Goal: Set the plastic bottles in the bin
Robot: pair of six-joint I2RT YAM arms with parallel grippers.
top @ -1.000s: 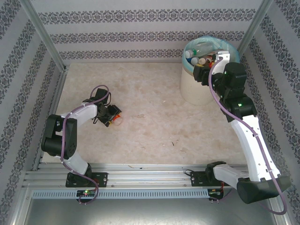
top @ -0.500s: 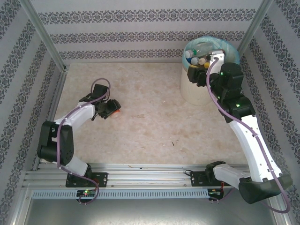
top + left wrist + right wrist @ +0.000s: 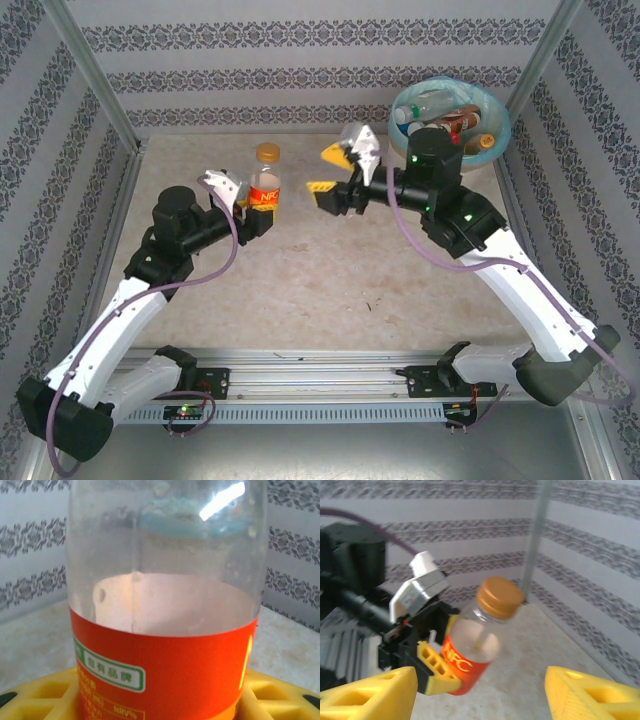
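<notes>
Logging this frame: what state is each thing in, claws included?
Clear plastic bottle with orange label and orange cap: capped, upright, gripped at the label by the left claw.
Left claw: shut on that bottle.
Right claw: open, empty, facing the bottle.
Round cream-white bin with light blue liner: upright, partly filled with other bottles.
</notes>
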